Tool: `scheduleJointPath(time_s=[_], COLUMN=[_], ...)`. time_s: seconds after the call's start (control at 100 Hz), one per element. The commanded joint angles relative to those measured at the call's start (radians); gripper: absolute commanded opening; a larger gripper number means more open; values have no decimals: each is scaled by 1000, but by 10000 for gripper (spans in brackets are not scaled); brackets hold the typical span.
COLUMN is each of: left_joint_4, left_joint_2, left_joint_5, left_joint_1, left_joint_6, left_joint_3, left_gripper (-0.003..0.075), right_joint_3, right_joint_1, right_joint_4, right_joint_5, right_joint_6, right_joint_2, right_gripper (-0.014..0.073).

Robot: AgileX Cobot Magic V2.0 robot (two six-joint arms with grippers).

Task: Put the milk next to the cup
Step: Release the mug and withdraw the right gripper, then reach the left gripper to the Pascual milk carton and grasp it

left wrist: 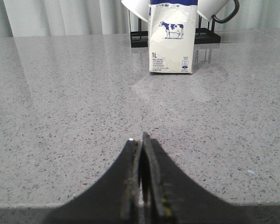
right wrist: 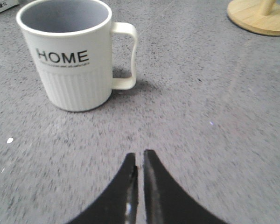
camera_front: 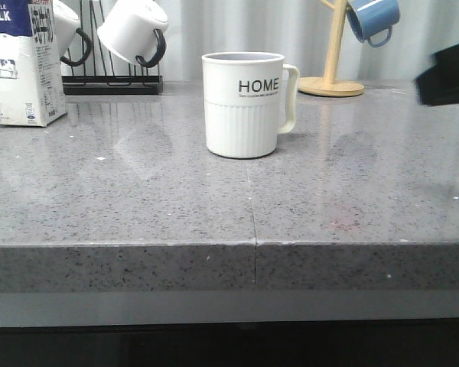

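The milk carton (camera_front: 23,65), white with a dark blue top and a cow picture, stands upright at the far left of the grey counter. It also shows in the left wrist view (left wrist: 171,37), far ahead of my left gripper (left wrist: 141,140), which is shut and empty low over the counter's near part. The off-white HOME cup (camera_front: 245,103) stands mid-counter, handle to the right. In the right wrist view the cup (right wrist: 72,56) is ahead and to one side of my right gripper (right wrist: 140,156), shut and empty. A dark part of the right arm (camera_front: 447,73) shows at the right edge.
A black rack (camera_front: 111,80) with white black-handled mugs (camera_front: 134,30) stands behind the milk. A wooden mug tree (camera_front: 333,76) with a blue mug (camera_front: 373,19) stands at the back right. The counter's front edge (camera_front: 229,245) runs across the view.
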State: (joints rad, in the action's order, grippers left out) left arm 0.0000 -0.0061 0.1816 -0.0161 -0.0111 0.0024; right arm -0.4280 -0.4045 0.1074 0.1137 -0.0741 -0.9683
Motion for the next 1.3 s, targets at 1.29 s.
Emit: scheduleJointPath(time_s=[1.29], left_joint_4=[37], left_joint_2=[320], left_joint_5=[99], left_joint_1=[-2], left_joint_6=[-2], left_joint_3=[-515], left_gripper=[-20], right_joint_3=[-18], right_joint_1=[1], right_joint_4=[-61], right_joint_5=[-709], right_joint_6=[-5], right_joint_2=[881], right_gripper=[-17])
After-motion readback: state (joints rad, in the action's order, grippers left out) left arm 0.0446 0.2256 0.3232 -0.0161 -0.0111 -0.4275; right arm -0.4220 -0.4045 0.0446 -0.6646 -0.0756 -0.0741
